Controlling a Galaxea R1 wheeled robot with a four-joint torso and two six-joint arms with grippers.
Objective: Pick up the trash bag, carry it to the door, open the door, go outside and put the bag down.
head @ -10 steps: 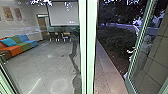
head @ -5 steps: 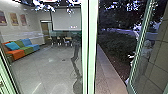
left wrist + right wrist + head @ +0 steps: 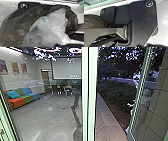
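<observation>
Paved strip [image 3: 110, 122] and hedge [image 3: 115, 94] show between the pale green post [image 3: 92, 97] and the glass door [image 3: 156, 114]. Trash bag [image 3: 15, 25] bulges near an edge of the base plate [image 3: 142, 18]; state of both grippers: you cannot tell. Likely step: doorway passage. Creep forward; keep the bag clear of the post.

Orange, green and blue block sofa [image 3: 23, 99]: along pale wall [image 3: 32, 78]. Smooth grey floor [image 3: 46, 115]: in front of sofa. White rectangular screen [image 3: 65, 69]: right of sofa.
</observation>
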